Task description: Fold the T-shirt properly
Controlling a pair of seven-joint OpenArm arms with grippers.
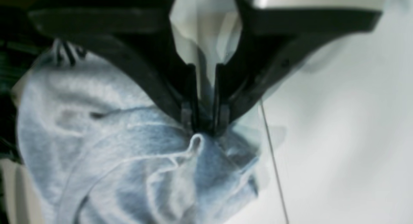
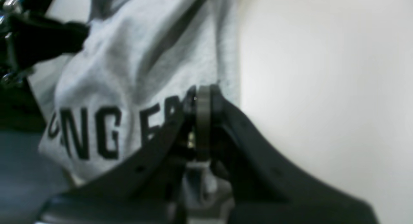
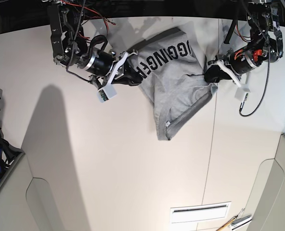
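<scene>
One T-shirt (image 3: 173, 84) hangs between my two arms above the pale tabletop (image 3: 108, 168), and I hold it from both sides. My left gripper (image 1: 205, 127) is clamped on a bunched fold of the grey cloth, the fabric gathering to a knot right at the fingertips and spilling downward and to the left in the left wrist view. My right gripper (image 2: 201, 98) is pinched shut on the shirt's edge just beside the black lettering (image 2: 106, 130), with the printed side facing that camera. From the base view the shirt stretches between the two grippers near the far edge of the tabletop, lettering turned up, its lower part drooping to a point toward the middle. I see no container holding anything; a slotted vent (image 3: 200, 211) is set into the tabletop near the front edge, well apart from the shirt.
</scene>
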